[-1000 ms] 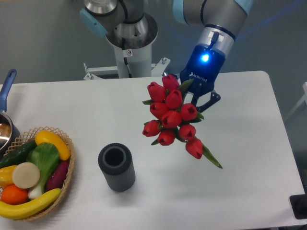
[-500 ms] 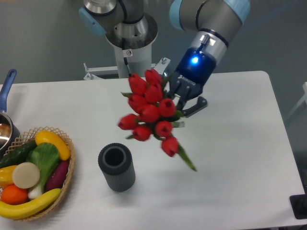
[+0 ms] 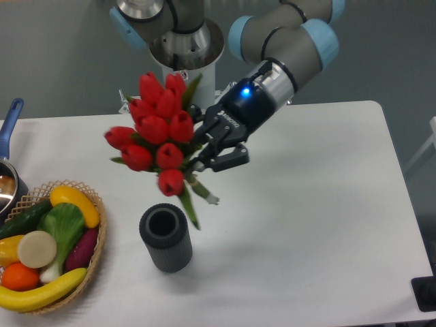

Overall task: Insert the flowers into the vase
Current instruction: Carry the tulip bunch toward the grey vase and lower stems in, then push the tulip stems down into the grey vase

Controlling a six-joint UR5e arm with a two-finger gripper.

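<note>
My gripper [image 3: 208,146] is shut on the flowers [image 3: 155,129], a bunch of red tulip buds with green stems and leaves, held in the air over the table. The buds point up and to the left; the stem ends [image 3: 191,208] hang down to the right of the buds, just above and right of the vase's mouth. The vase [image 3: 165,238], a dark grey ribbed cylinder, stands upright on the white table [image 3: 320,204] with its round mouth open and nothing in it.
A wicker basket [image 3: 99,206] of toy fruit and vegetables sits at the table's left front. A pot with a blue handle [image 3: 8,150] pokes in at the left edge. The arm's base [image 3: 180,48] stands behind the table.
The gripper has swung left with the flowers, from the table's right-middle to above the vase. The bunch has tilted more upright, stems now pointing down.
</note>
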